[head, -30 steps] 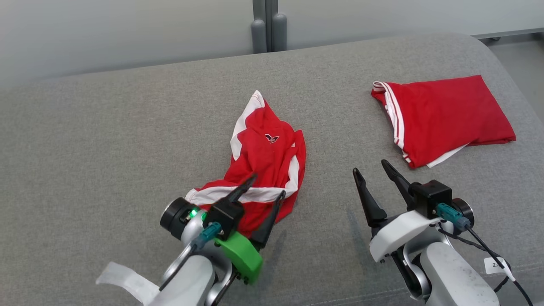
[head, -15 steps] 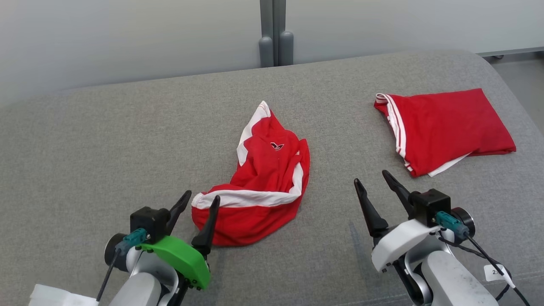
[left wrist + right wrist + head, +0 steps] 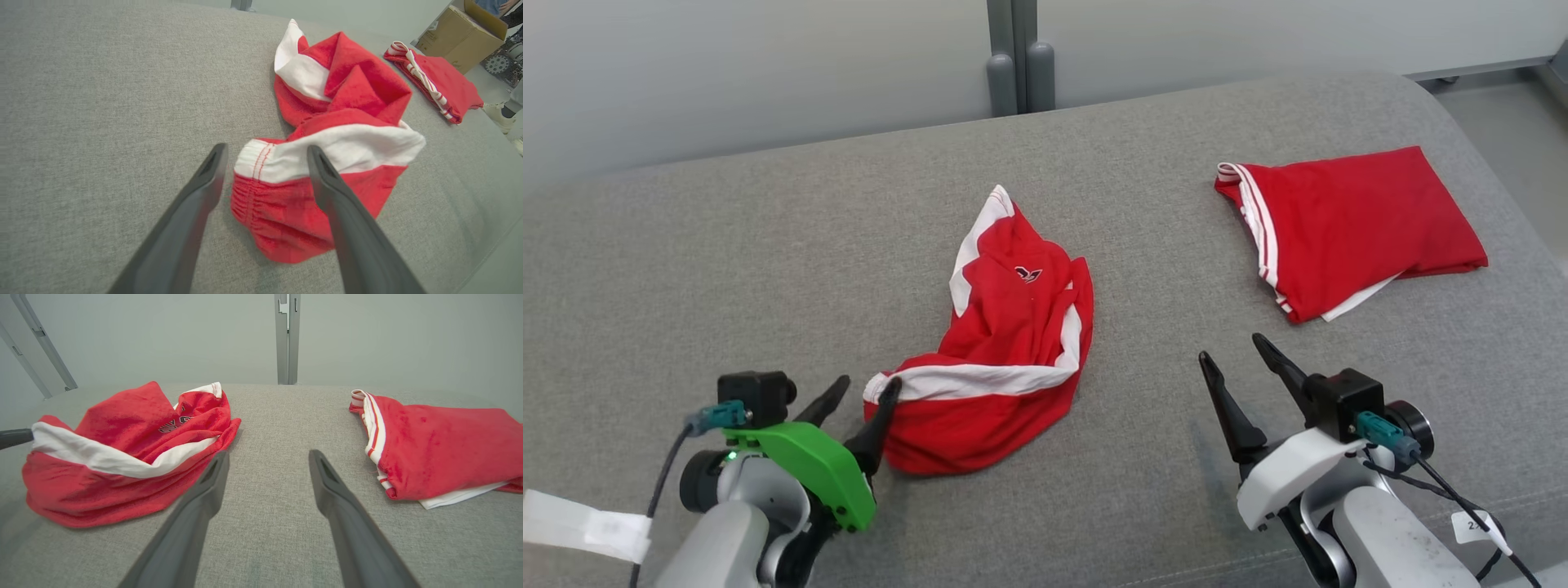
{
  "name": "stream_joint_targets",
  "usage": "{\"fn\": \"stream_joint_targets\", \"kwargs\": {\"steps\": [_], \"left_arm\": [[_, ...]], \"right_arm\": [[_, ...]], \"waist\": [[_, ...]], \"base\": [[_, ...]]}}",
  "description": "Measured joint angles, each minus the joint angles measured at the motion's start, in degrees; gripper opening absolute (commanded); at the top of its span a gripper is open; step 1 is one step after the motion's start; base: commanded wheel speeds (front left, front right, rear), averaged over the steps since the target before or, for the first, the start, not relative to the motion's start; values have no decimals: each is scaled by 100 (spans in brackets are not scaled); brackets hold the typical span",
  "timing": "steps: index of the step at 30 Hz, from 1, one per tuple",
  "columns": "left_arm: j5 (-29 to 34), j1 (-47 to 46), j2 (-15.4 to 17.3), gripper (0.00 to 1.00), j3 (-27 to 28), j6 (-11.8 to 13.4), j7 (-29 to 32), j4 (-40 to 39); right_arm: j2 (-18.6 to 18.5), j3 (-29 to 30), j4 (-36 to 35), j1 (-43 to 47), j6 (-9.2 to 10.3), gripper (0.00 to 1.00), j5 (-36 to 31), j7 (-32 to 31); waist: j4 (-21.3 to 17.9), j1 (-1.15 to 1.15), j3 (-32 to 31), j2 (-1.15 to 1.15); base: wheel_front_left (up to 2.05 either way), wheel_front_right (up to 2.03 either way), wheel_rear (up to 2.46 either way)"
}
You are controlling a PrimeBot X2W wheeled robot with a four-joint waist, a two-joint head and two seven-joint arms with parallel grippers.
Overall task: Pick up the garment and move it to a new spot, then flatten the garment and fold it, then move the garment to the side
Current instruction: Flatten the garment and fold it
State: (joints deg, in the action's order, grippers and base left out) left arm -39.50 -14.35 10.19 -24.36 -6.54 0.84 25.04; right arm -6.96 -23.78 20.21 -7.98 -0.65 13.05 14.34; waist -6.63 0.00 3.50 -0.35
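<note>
Red crumpled garment (image 3: pixel 1013 327) has left jaws spread at its waistband edge; right jaws spread above open grey cushion (image 3: pixel 727 269).

R hand (image 3: pixel 268 454) open btwn crumpled garment (image 3: pixel 122 457) & folded garment (image 3: pixel 441 449).

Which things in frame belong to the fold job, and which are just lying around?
Job:
- crumpled red-and-white garment, middle of the grey cushion
- left gripper, open at its waistband
- right gripper, open, holding nothing

Lying about:
- folded red garment, far right
- cardboard box and a person's shoe, beyond the cushion
</note>
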Motion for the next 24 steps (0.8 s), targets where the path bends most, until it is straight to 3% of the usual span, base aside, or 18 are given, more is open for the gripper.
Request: {"fn": "stream_joint_targets", "kwargs": {"steps": [5,24], "left_arm": [[-146,-238,172,100,36,-2,300,-8],[-681,-388,196,100,-124,-53,1063,123]], "right_arm": [[-25,42,-21,-10,0,100,0,0],[-48,105,-36,-94,7,100,-1,0]], "waist": [[-105,0,123,0],[-170,0,261,0]], "base": [[0,0,0],[0,0,0]]}}
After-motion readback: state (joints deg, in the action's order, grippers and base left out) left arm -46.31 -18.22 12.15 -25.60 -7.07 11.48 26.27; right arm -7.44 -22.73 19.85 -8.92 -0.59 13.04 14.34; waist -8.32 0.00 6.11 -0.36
